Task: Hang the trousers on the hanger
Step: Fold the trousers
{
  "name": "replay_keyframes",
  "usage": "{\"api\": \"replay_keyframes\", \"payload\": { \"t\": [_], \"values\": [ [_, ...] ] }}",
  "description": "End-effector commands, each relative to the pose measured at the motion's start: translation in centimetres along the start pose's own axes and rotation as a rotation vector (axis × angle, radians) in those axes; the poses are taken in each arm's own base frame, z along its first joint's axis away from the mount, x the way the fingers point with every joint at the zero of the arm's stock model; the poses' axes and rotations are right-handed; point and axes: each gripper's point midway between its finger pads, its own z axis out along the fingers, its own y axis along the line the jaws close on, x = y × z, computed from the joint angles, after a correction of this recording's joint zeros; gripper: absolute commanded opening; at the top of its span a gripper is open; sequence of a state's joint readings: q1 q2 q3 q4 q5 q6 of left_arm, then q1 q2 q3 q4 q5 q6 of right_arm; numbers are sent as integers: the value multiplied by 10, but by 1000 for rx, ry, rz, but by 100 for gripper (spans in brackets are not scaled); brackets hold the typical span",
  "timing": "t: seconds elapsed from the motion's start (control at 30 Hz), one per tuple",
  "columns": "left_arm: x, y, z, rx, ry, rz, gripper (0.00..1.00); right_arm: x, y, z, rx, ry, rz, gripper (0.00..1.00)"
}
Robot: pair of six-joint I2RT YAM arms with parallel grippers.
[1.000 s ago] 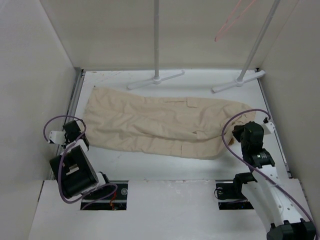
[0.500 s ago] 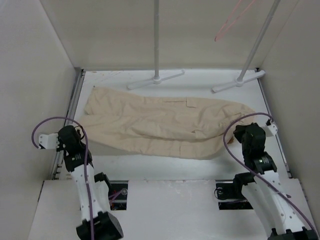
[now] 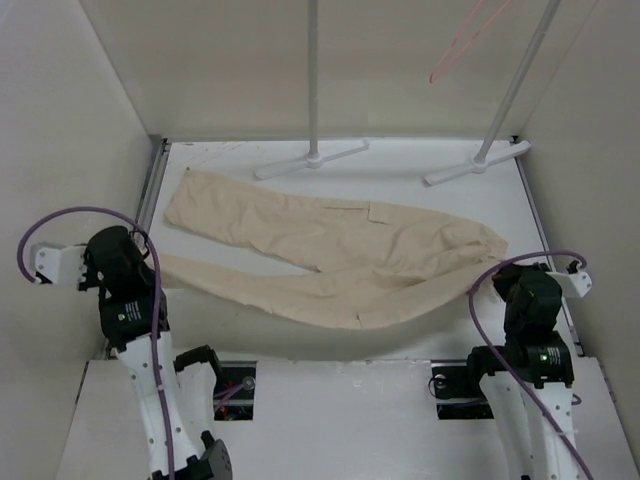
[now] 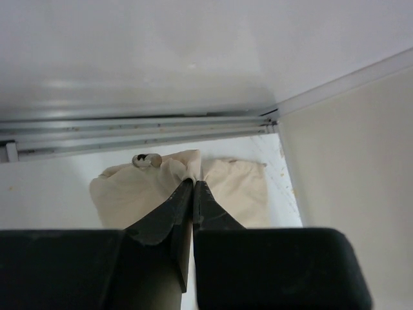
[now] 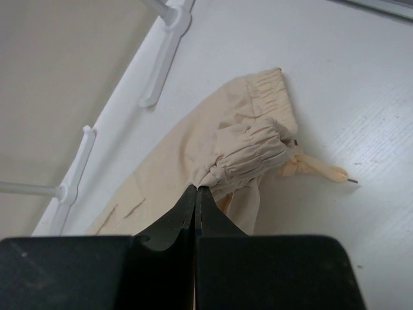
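Showing the pick-up step, the left gripper (image 4: 193, 183) clamped on one end and the right gripper (image 5: 195, 188) clamped on the gathered elastic edge of the trousers (image 3: 340, 250), which span the table (image 3: 330, 335); next, probably a fold of the held leg back over the other leg.

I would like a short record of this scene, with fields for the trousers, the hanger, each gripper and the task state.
trousers: beige, spread lengthwise across the table
hanger: pink, up high beside the right rack pole, apart from the trousers
left gripper: shut on trousers, at their left end
right gripper: shut on trousers, at the gathered waistband
task state: trousers not yet on hanger
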State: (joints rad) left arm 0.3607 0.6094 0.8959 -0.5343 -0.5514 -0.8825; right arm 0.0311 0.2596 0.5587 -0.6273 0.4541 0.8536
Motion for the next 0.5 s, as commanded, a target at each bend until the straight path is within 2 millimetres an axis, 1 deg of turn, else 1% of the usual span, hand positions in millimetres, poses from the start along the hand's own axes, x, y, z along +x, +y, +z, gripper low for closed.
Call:
{"api": "replay_keyframes", "payload": {
  "t": [0.0,0.03,0.07,0.1,0.13,0.17,0.2,0.27,0.33,0.4,0.47],
  "values": [
    [-47,-38,-2,13,-98,-14,0,-24,10,-13,-29,-46,9,0],
    [-51,-48,4,8,-105,-14,0,-30,13,-15,-31,-55,13,0],
    [-49,-58,14,4,-94,-9,0,-37,17,-16,-36,-69,19,0],
    [-46,-63,21,2,-85,-9,0,-42,20,-16,-38,-81,31,0],
    [-39,-71,32,2,-60,2,0,-46,23,-13,-42,-93,42,0],
    [-33,-73,40,-5,-41,13,0,-48,27,-9,-44,-92,52,0],
    [-22,-76,49,-13,-13,26,0,-47,29,-3,-41,-82,67,0],
    [-5,-79,67,-33,17,59,0,-46,34,12,-28,-71,101,0],
    [10,-84,81,-45,43,90,0,-42,39,24,-21,-50,118,0],
    [16,-90,92,-56,45,121,0,-43,41,37,2,-55,123,1],
    [21,-94,100,-62,44,156,0,-42,43,43,10,-50,119,1]
  ]
}}
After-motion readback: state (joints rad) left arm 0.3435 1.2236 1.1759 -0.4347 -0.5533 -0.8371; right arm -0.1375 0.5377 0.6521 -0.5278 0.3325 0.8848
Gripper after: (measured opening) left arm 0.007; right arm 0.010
